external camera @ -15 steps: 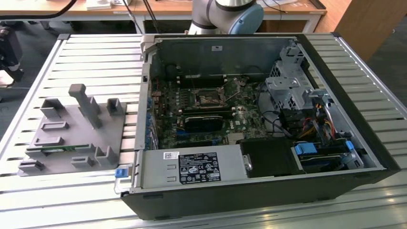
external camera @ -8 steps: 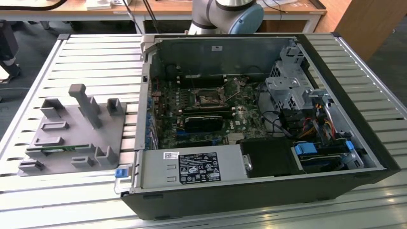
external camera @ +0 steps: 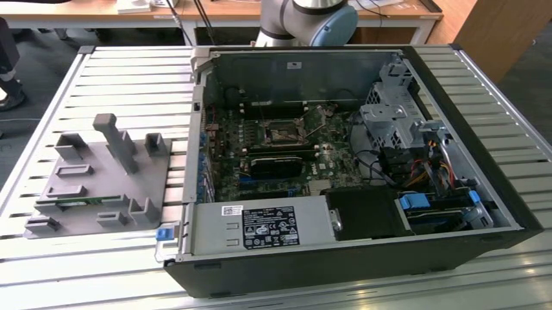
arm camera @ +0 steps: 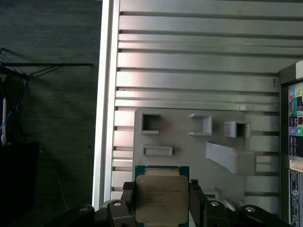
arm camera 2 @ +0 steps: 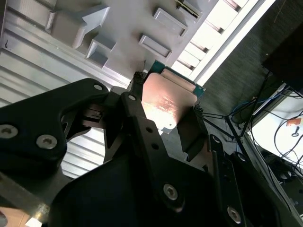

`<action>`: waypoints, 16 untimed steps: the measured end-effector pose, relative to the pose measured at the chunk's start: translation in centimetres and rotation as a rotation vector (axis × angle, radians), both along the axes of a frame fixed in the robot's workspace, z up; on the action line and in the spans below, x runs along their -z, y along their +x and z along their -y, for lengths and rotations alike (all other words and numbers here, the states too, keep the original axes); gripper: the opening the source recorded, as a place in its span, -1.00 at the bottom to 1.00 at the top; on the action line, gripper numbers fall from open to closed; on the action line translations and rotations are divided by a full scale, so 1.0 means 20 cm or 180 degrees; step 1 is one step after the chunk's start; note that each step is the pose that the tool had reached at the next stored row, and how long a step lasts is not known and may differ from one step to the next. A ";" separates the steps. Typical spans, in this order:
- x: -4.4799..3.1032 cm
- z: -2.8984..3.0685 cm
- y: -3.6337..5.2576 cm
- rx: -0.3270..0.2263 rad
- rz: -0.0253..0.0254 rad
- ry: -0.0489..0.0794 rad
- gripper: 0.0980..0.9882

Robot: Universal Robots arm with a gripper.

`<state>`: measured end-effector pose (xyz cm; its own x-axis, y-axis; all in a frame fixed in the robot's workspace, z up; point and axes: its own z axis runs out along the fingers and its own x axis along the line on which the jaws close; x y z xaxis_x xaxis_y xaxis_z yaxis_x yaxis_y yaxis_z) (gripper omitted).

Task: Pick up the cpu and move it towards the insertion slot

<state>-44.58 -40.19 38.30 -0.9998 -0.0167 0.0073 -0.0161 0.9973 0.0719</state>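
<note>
The cpu [arm camera: 160,196] was pinched by the gripper [arm camera: 162,202] above the grey fixture [arm camera: 189,149]. The insertion slot [external camera: 283,134] was noted on the motherboard [external camera: 332,165]

On the slatted surface [external camera: 129,71], an open computer case [external camera: 345,274] lies toward the exterior view's right, with a fixture plate [external camera: 86,194] just beside it on the left. Inside the case, the insertion slot [external camera: 280,134] sits on the motherboard [external camera: 337,161]. The power supply [external camera: 258,227] is nearer the camera and the drive cage [external camera: 392,119] is to the right. In the first wrist view, the cpu [arm camera: 158,189] sits clamped between the fingers of the tool [arm camera: 162,201], above the fixture plate.
</note>
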 end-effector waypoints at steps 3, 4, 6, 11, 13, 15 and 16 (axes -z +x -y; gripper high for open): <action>-0.001 0.000 0.034 0.0000 0.0000 0.0000 0.00; -0.001 0.000 0.046 0.0000 0.0000 0.0000 0.00; 0.000 0.000 0.066 0.0000 0.0000 0.0000 0.00; 0.000 0.000 0.110 0.0001 0.0000 0.0000 0.00; 0.000 0.000 0.123 0.0001 0.0000 0.0000 0.00; -0.001 0.000 0.129 0.0001 0.0000 0.0000 0.00; -0.004 0.000 0.130 0.0001 -0.0001 -0.0001 0.00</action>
<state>-41.97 -40.19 38.37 -0.9998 -0.0164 0.0078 -0.0158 0.9973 0.0717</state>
